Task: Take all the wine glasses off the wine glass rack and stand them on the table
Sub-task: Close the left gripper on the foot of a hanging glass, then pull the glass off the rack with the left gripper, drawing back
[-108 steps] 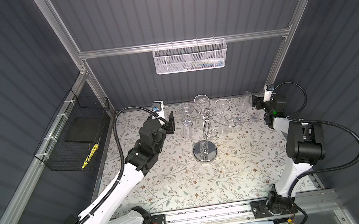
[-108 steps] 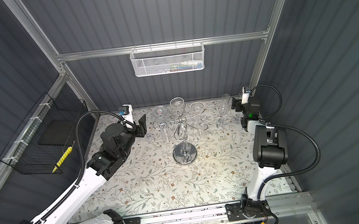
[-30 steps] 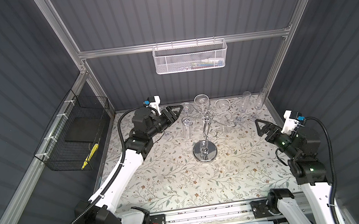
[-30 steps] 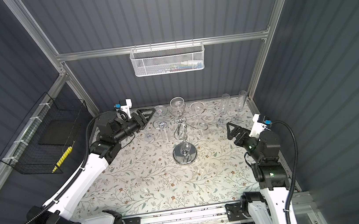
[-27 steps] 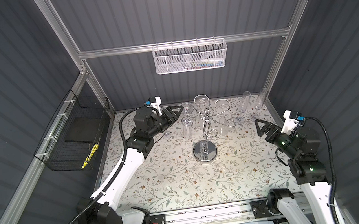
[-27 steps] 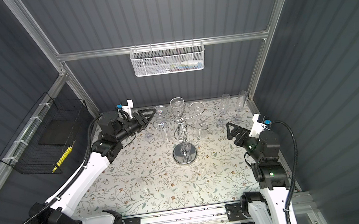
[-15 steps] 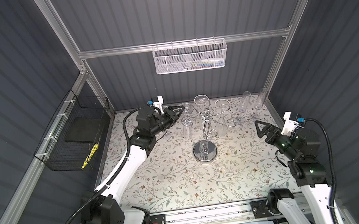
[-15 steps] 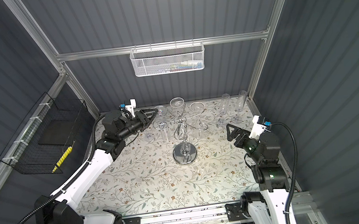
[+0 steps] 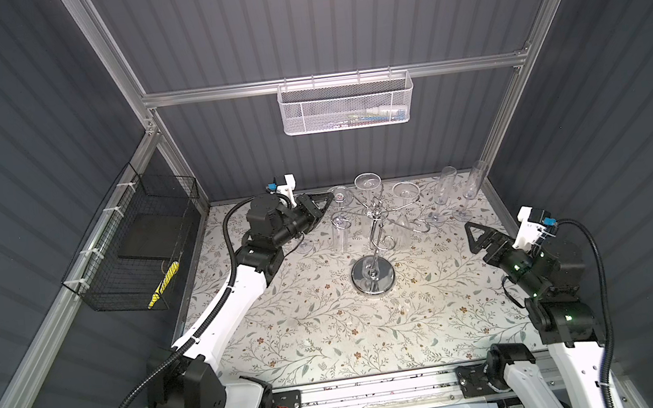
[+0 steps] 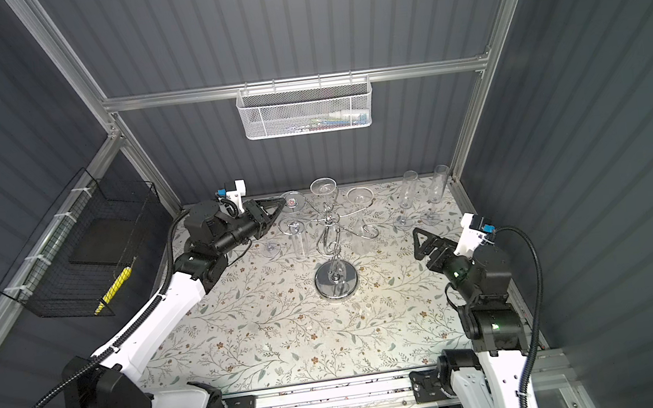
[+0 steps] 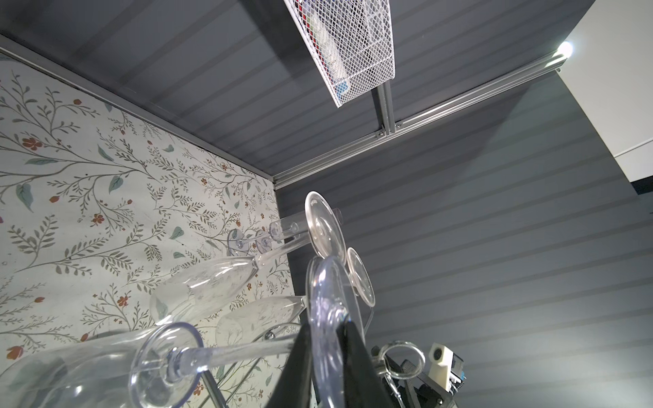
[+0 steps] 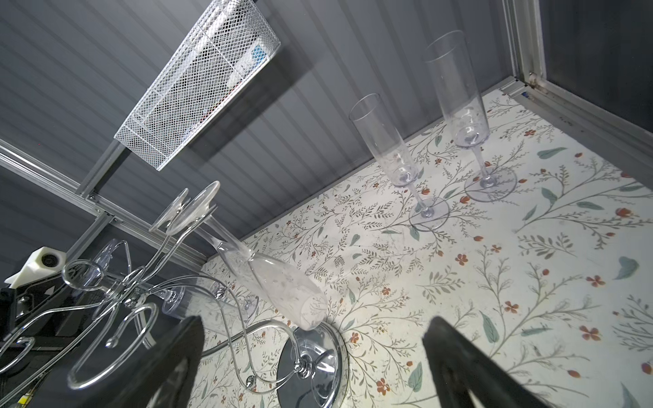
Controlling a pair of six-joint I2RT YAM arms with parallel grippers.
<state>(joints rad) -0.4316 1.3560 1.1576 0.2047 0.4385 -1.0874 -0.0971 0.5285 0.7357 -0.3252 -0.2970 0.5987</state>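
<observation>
The chrome wine glass rack (image 9: 372, 278) (image 10: 336, 282) stands mid-table on its round mirror base, and several clear glasses hang upside down from its curled arms. My left gripper (image 9: 329, 201) (image 10: 281, 207) reaches in from the left at arm height. In the left wrist view the left gripper (image 11: 327, 328) is closing on the round foot of one hanging wine glass (image 11: 327, 296) (image 9: 340, 197), and its black fingers (image 11: 300, 356) are on either side of the disc. The right gripper (image 9: 472, 234) (image 12: 314, 319) is open and holds nothing, right of the rack base (image 12: 311, 364).
Two upright flutes (image 9: 443, 189) (image 9: 475, 180) stand at the back right corner. A white mesh basket (image 9: 347, 104) hangs on the back wall and a black wire basket (image 9: 134, 256) on the left wall. Another glass foot (image 9: 304, 246) rests on the table under my left arm.
The left gripper has moved right to the rack's left arm and is closing its fingers onto the foot of the hanging glass. The right arm has drawn back from the flutes and risen, still open.
</observation>
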